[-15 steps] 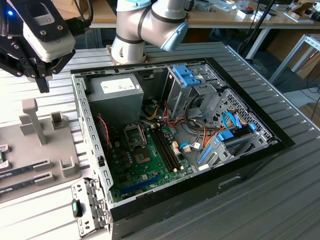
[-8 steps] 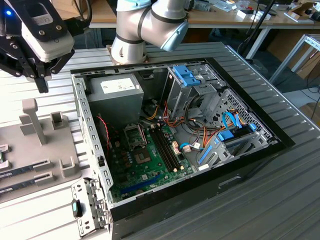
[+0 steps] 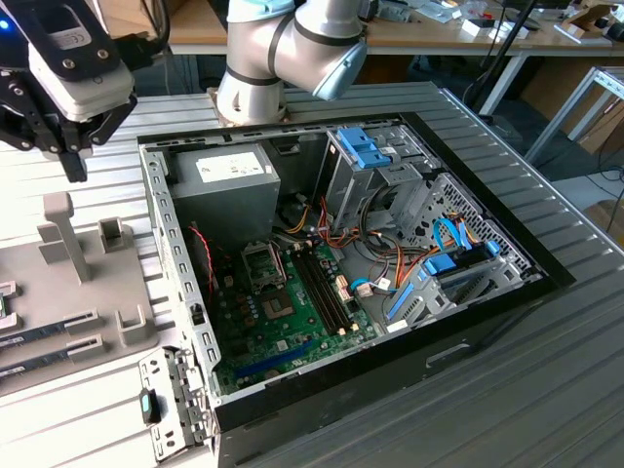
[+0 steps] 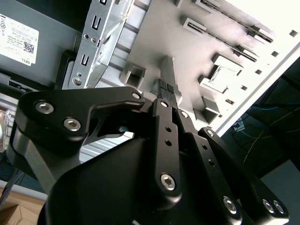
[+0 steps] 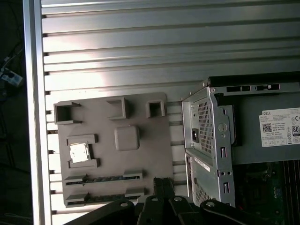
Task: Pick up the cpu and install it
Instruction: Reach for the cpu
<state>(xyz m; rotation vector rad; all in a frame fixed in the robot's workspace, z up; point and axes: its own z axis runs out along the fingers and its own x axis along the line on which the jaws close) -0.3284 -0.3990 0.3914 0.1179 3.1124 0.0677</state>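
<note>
My gripper (image 5: pixel 161 183) is pinched together on nothing, hanging above the grey tray (image 5: pixel 150 140). In the tray the cpu (image 5: pixel 78 153) lies in its own bracketed pocket, with two memory sticks (image 5: pixel 101 178) slotted nearby. Beyond stands the open computer case (image 3: pixel 180 283), holding the motherboard (image 3: pixel 268 322) and the power supply (image 3: pixel 219 200). The supply's white label (image 3: pixel 222 168) carries small print and a code square.

Robotics lab: slotted aluminium bench (image 3: pixel 546 390), opened computer case (image 3: pixel 390 375), cluttered desks (image 3: pixel 190 27) behind
</note>
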